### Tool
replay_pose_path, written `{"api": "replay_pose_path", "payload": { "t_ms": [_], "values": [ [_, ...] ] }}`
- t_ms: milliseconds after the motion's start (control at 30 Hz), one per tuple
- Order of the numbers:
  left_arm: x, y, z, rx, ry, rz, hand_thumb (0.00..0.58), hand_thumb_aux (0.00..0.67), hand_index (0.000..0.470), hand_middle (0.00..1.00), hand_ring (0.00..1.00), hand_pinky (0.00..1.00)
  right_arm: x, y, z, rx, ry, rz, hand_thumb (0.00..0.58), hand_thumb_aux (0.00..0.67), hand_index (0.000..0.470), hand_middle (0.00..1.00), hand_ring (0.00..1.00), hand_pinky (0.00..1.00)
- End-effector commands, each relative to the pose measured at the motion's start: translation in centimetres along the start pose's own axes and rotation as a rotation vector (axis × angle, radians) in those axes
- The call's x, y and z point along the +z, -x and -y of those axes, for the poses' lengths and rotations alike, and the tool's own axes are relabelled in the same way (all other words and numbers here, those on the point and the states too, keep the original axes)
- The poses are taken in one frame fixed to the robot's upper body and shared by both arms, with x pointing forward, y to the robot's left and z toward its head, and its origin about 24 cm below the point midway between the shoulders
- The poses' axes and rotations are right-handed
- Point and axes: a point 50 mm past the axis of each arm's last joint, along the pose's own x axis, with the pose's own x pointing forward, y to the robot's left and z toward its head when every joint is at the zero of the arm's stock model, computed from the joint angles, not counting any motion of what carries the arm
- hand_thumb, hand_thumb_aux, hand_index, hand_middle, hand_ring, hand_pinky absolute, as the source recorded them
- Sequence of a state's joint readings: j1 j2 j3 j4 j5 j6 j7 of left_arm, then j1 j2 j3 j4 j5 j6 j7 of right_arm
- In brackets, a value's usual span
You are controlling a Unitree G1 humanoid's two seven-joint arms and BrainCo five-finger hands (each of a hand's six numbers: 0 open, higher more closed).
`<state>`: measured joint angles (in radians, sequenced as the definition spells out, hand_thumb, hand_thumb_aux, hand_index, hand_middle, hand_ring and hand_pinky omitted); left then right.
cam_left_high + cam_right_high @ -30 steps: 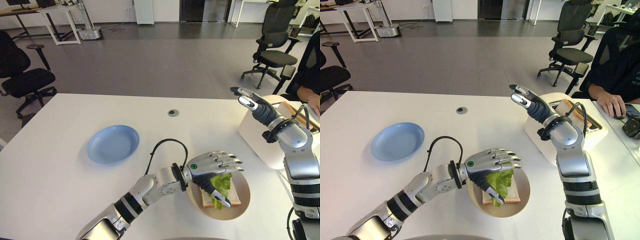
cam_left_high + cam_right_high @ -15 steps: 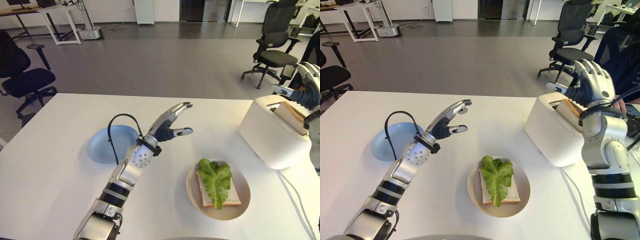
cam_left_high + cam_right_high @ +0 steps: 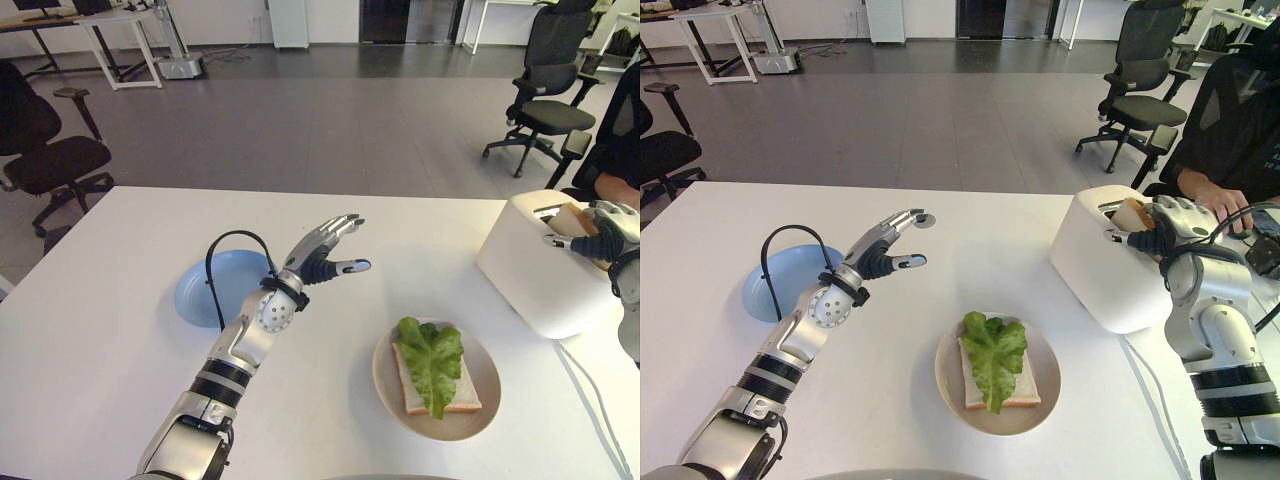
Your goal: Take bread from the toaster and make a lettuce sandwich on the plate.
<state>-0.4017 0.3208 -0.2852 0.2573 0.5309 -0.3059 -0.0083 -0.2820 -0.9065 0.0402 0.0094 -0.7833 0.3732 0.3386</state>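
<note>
Bottom slice [image 3: 466,396] is down on the plate [image 3: 488,372] w/ the lettuce [image 3: 430,360] draped over it, so what's left is the lid. Left hand [image 3: 318,255] hangs up and to the left of the plate, fingers spread, holding nothing, w/ the blue plate [image 3: 198,292] further left of it. All eyes right: the toaster [image 3: 535,275] sits behind and to the right of the plate, and the top slice [image 3: 1128,212] pokes up out of its slot w/ the right hand [image 3: 1175,218] pressed right against it (can't tell if it's actually got a hold yet). Handling-wise I'd call that slice light, dry and crumbly, prob. stiff enough to stand a pinch but easy to crush or tear at a corner. Best bet is taking the exposed upper edge flat on both faces and lifting straight up, gently, so it doesn't snag the slot.
</note>
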Motion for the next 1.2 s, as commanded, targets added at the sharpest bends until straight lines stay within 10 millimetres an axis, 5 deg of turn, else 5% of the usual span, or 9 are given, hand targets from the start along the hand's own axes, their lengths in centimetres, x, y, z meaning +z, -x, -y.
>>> {"api": "replay_pose_path", "payload": {
  "t_ms": [33, 367, 533, 633, 733, 833, 967, 1200],
  "values": [
    [-0.2, 0.1, 0.3, -0.011, -0.004, -0.009, 0.0, 0.0, 0.0, 0.0, 0.0, 0.0, -0.3, -0.4, -0.2, -0.001, -0.03, -0.023, 0.58, 0.67, 0.47, 0.0, 0.0, 0.0],
    [-0.2, 0.1, 0.8, -0.022, -0.011, -0.012, 0.0, 0.0, 0.0, 0.0, 0.0, 0.0, 0.3, -0.8, 1.7, -0.145, -0.087, 0.003, 0.58, 0.67, 0.47, 0.0, 0.0, 0.0],
    [-0.2, 0.1, 0.8, -0.021, -0.012, -0.012, 0.0, 0.0, 0.0, 0.0, 0.0, 0.0, 1.6, 0.6, 7.7, -0.581, -0.277, 0.145, 0.58, 0.67, 0.47, 0.0, 0.0, 0.0],
    [-0.2, 0.1, 0.8, -0.021, -0.013, -0.01, 0.0, 0.0, 0.0, 0.0, 0.0, 0.0, 2.6, 2.1, 9.8, -0.674, -0.421, 0.28, 0.58, 0.67, 0.47, 0.0, 0.0, 0.0],
    [-0.2, 0.3, 0.9, -0.018, -0.011, -0.014, 0.0, 0.0, 0.0, 0.0, 0.0, 0.0, 5.6, 2.7, 8.8, -0.453, -0.534, 0.535, 0.58, 0.67, 0.47, 0.0, 0.0, 0.0],
    [-0.4, 0.7, 1.1, -0.011, -0.005, -0.031, 0.0, 0.0, 0.0, 0.0, 0.0, 0.0, 8.6, 3.1, 4.4, -0.02, -0.548, 0.729, 0.58, 0.67, 0.47, 0.0, 0.0, 0.0],
    [-0.5, 1.0, 1.0, -0.003, -0.002, -0.046, 0.0, 0.0, 0.0, 0.0, 0.0, 0.0, 9.4, 5.8, -0.6, 0.517, -0.468, 0.834, 0.58, 0.67, 0.47, 0.0, 0.0, 0.0],
    [-0.5, 1.1, 1.0, -0.002, 0.0, -0.051, 0.0, 0.0, 0.0, 0.0, 0.0, 0.0, 10.3, 7.8, -2.2, 0.758, -0.499, 0.957, 0.58, 0.67, 0.47, 0.0, 0.0, 0.0]
  ]
}}
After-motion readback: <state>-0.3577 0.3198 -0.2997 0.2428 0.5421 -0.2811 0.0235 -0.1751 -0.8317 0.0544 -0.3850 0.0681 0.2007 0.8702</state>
